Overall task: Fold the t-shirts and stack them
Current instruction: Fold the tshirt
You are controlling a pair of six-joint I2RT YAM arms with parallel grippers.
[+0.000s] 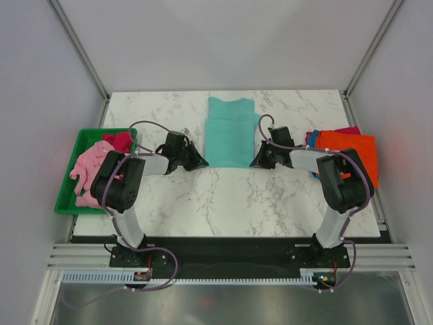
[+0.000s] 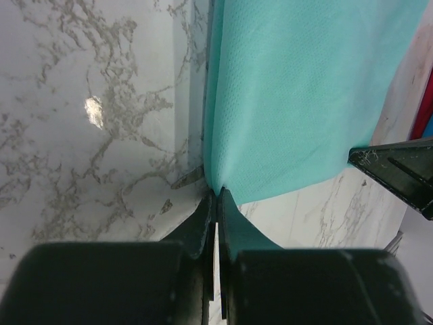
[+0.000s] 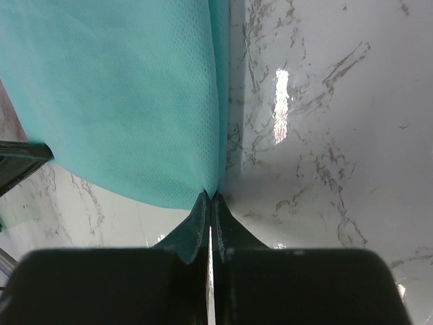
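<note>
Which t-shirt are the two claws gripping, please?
The teal t-shirt, flat mid-table; the pink shirt lies in the tray, the orange shirt far right.

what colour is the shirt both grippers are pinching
The shirt is plain teal, best seen in the left wrist view.

1 flat t-shirt (image 1: 229, 135) lies on the bench (image 1: 230, 203), at the middle toward the far edge. the left claw (image 1: 201, 161) sits at its near left corner, the right claw (image 1: 256, 162) at its near right corner. a tray (image 1: 64, 203) at the bench's left edge holds crumpled t-shirts (image 1: 91, 169); a stack of t-shirts (image 1: 348, 152) lies at the right edge.
</note>
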